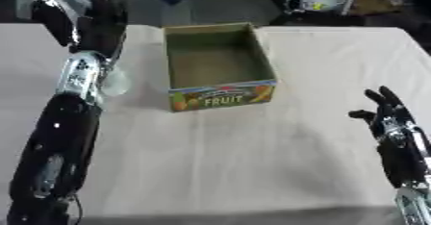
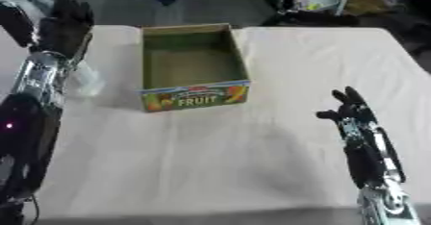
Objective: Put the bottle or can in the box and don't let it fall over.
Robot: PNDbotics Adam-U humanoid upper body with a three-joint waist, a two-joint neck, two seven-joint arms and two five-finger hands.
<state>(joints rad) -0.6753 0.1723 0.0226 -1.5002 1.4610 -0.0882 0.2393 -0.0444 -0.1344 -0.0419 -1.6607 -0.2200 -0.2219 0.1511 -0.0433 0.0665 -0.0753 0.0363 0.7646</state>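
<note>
A matt cardboard box (image 1: 221, 65) with plain green inner walls and a glossy printed paper label on its front, showing fruit and the word FRUIT. It sits on a surface (image 1: 252, 161) covered in pale, matt cloth with soft creases. Beside the left arm is a clear, slightly shiny plastic-looking object (image 1: 115, 82), its form unclear. The left robot hand (image 1: 99, 24) is matt black; the forearm below it has polished silver metal and glossy black casing. The right robot hand (image 2: 349, 111) is matt black with shiny silver parts below.
</note>
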